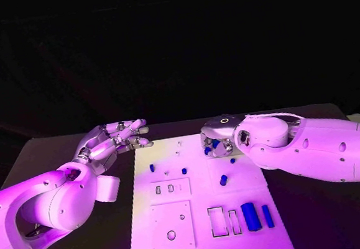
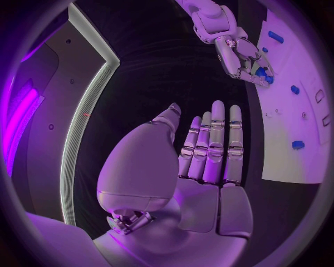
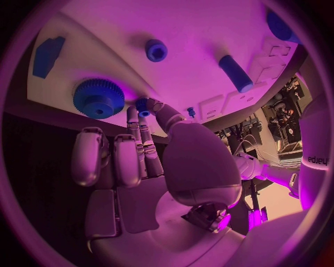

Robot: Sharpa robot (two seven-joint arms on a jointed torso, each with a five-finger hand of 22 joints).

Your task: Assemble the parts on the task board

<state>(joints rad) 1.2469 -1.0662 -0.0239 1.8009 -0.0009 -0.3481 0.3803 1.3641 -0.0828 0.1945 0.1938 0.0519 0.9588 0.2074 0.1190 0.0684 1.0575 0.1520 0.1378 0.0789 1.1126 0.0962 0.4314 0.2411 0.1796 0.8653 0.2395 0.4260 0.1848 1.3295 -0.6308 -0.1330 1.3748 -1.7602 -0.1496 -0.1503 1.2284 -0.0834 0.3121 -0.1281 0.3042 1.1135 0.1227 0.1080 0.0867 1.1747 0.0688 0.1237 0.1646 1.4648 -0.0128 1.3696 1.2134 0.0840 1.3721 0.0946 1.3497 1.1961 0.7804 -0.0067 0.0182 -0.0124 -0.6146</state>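
Note:
The white task board (image 1: 206, 246) lies in the middle of the table. My right hand (image 1: 219, 139) hovers over its far end and pinches a small blue peg (image 3: 142, 105) between thumb and a fingertip; the same peg (image 2: 263, 72) shows under the right hand (image 2: 239, 55) in the left wrist view. A blue gear (image 3: 99, 98) sits on the board just beside those fingers. My left hand (image 1: 115, 140) is held off the board's far left corner, fingers (image 2: 212, 144) straight and apart, holding nothing.
On the board lie a blue cylinder (image 1: 224, 180), a small peg (image 1: 151, 167), a blue block (image 1: 251, 217) and a bar (image 1: 267, 216) beside rectangular slots. A blue ring (image 3: 156, 50) and a flat blue piece (image 3: 47, 55) lie near the gear.

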